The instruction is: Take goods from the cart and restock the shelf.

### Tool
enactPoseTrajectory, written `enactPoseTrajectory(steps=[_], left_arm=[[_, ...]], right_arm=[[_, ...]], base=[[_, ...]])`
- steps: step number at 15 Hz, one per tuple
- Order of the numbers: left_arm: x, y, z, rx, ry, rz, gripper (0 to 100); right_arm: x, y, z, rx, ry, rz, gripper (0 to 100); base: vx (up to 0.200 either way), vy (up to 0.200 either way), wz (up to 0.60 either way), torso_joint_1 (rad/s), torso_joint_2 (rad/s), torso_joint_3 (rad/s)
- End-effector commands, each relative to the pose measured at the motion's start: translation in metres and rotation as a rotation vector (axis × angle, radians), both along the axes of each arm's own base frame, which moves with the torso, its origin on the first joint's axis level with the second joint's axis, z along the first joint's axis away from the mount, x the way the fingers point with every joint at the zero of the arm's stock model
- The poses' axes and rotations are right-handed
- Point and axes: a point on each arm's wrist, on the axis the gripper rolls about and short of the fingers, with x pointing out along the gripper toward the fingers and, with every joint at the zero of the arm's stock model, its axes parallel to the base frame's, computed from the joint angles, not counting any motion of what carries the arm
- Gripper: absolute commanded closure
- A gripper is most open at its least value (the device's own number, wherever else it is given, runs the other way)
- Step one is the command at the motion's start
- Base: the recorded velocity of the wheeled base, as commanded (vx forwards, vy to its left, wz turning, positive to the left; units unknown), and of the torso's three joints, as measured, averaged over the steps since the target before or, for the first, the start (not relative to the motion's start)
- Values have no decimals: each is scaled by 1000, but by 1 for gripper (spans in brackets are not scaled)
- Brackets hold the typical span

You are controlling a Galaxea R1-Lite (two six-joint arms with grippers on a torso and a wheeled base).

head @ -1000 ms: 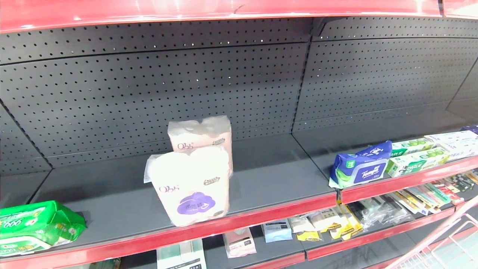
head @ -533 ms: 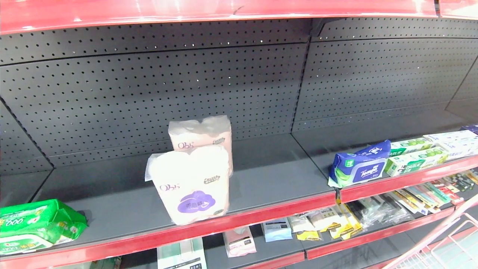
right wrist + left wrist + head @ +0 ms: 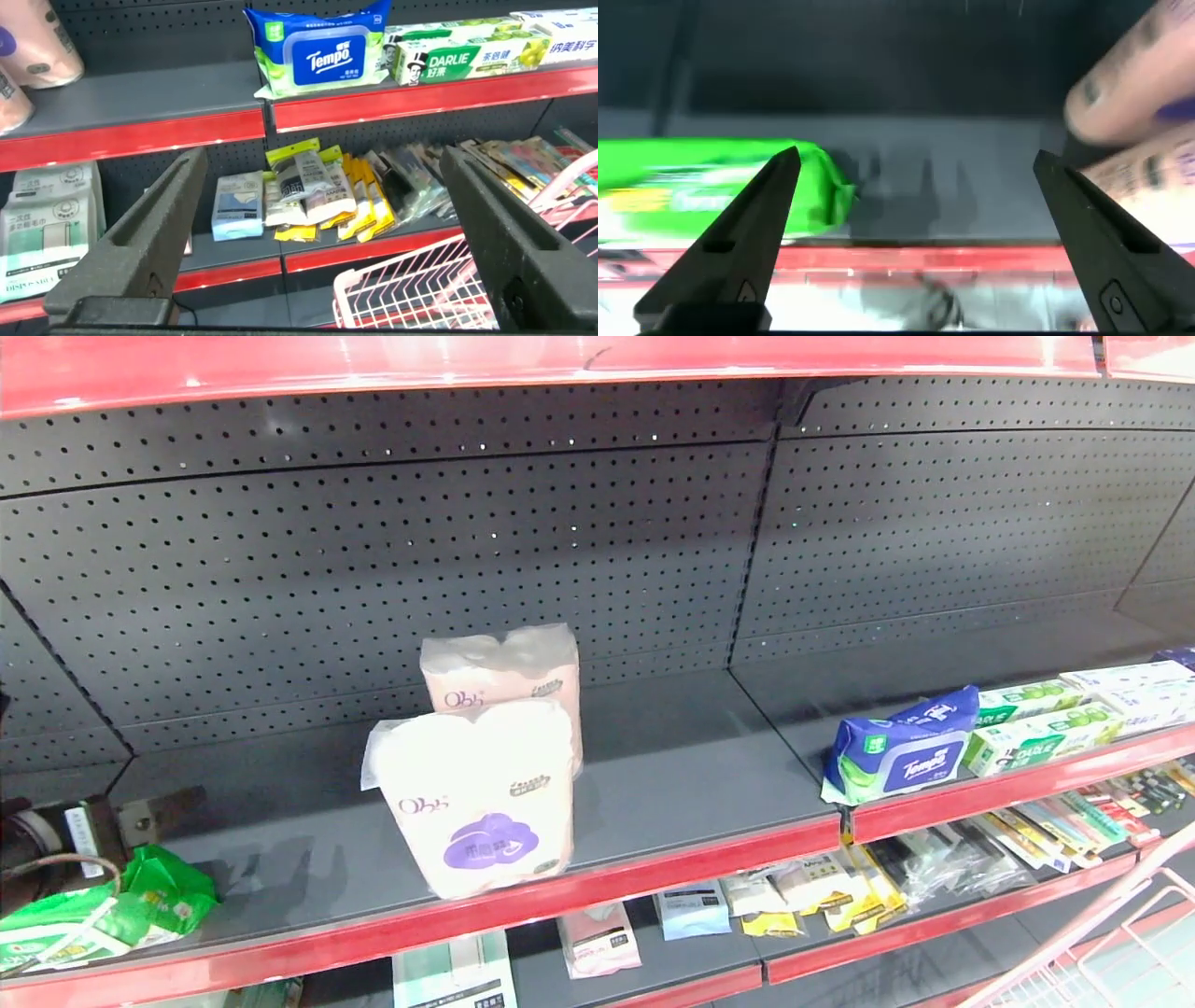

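The left gripper [image 3: 917,154] hangs over the left end of the shelf [image 3: 672,775], its fingers released and wide apart. The green pack [image 3: 691,182] lies at the shelf's front edge, partly behind one finger, not grasped. The right gripper [image 3: 324,154] is released too, near the cart [image 3: 411,280].

The dark grey shelf [image 3: 672,775] with its red front lip carries a white pack of rolls [image 3: 481,798], upright at the lip. Close behind that pack stands a pinkish twin [image 3: 504,667]. Well to its left lies a green soft pack [image 3: 159,896]. Well to its right rests a blue wipes pack [image 3: 901,756], then green toothpaste boxes [image 3: 1036,728]. The pink wire cart [image 3: 1074,934] sits lower, far right.
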Motion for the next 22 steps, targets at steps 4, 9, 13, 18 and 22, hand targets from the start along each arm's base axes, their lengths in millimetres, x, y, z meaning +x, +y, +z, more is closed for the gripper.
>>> enactPoseTrajectory(steps=[4, 9, 13, 18, 22], left_arm=[[37, -17, -33, -11, 200, -108, 0], [72, -28, -53, -5, 251, -160, 0], [91, -34, -68, -7, 289, -179, 0], [98, -54, -82, 4, 340, -255, 0], [104, -60, -91, 8, 370, -273, 0]], right_arm=[[0, 0, 0, -1, 1, 2, 0], [0, 0, 0, -1, 1, 0, 0], [0, 0, 0, -1, 1, 0, 0], [0, 0, 0, -1, 1, 2, 0], [0, 0, 0, -1, 1, 0, 0]], base=[[0, 0, 0, 0, 0, 0], [0, 0, 0, 0, 0, 0], [0, 0, 0, 0, 0, 0], [0, 0, 0, 0, 0, 0], [0, 0, 0, 0, 0, 0]])
